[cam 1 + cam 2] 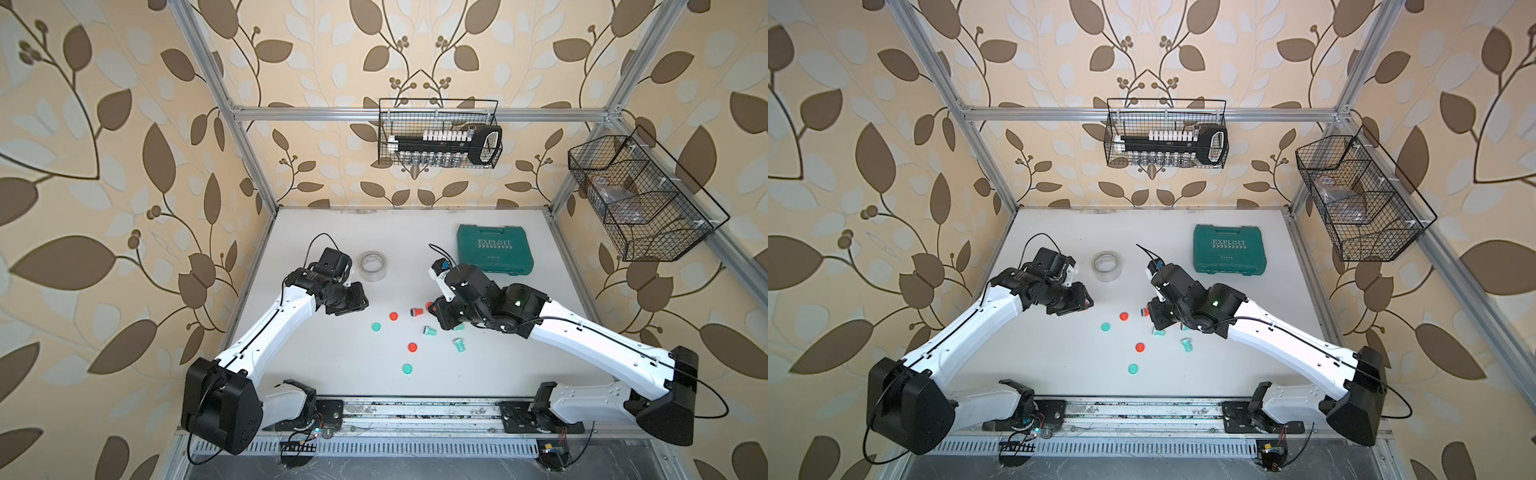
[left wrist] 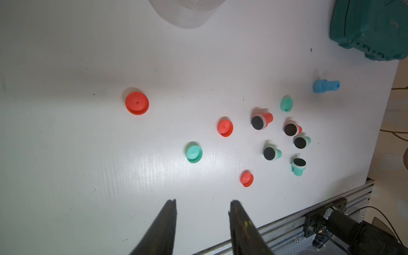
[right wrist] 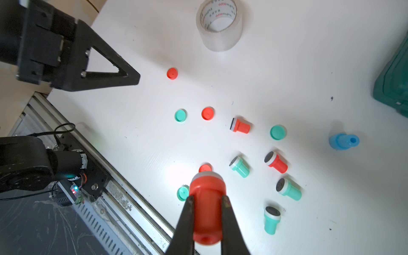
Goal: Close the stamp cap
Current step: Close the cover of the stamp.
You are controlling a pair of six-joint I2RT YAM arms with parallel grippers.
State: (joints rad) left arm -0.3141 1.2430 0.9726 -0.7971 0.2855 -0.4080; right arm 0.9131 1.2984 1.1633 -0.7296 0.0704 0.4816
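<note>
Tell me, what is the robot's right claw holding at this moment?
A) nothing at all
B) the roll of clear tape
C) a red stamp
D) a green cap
C: in the right wrist view, the right gripper has its two dark fingers closed on the body of a red stamp, held above the table.

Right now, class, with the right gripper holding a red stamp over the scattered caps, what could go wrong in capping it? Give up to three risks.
1. The right gripper pinches the red stamp only by its handle; pressing down could tilt or slip it.
2. The red cap lies loose on the table and may slide, while the left gripper is open and empty.
3. The teal stamp lying close by could get knocked.
</note>
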